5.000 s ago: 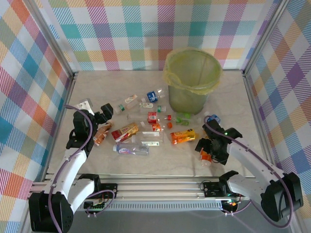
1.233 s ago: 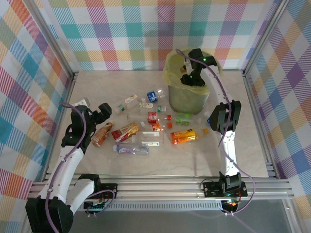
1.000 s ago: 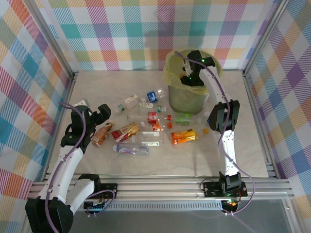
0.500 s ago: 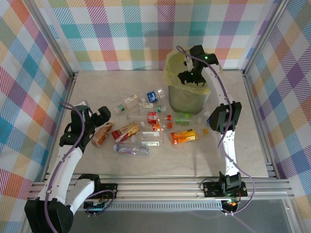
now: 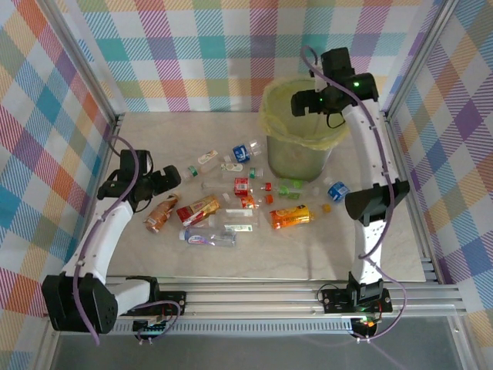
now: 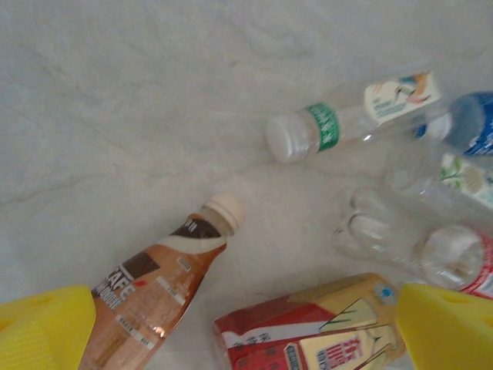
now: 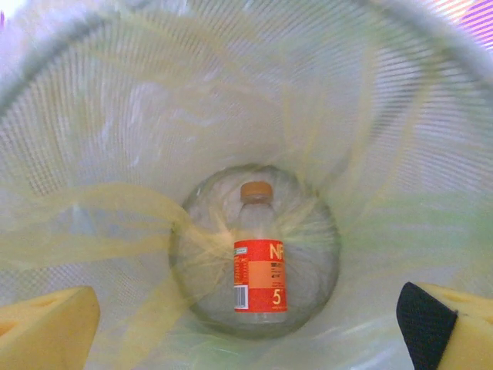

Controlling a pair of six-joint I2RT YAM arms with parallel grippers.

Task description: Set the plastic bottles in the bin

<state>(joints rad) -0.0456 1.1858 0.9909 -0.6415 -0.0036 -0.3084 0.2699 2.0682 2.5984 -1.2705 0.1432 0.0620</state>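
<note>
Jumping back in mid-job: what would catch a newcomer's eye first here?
The yellow-lined bin toward the table's back right, with the right hand open above it and one orange-capped bottle lying on its bottom. Then the scattered bottles left of the bin, the open left hand hovering at their left edge.

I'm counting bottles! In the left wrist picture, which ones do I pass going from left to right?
Brown coffee bottle → clear bottle with the green band → blue bottle.

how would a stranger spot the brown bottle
Left of the bin, plastic bottles lie scattered on the table. At the scatter's far left, by the left gripper, lies the brown coffee bottle: opaque brown with a cream cap, its neighbours clear or red.
</note>
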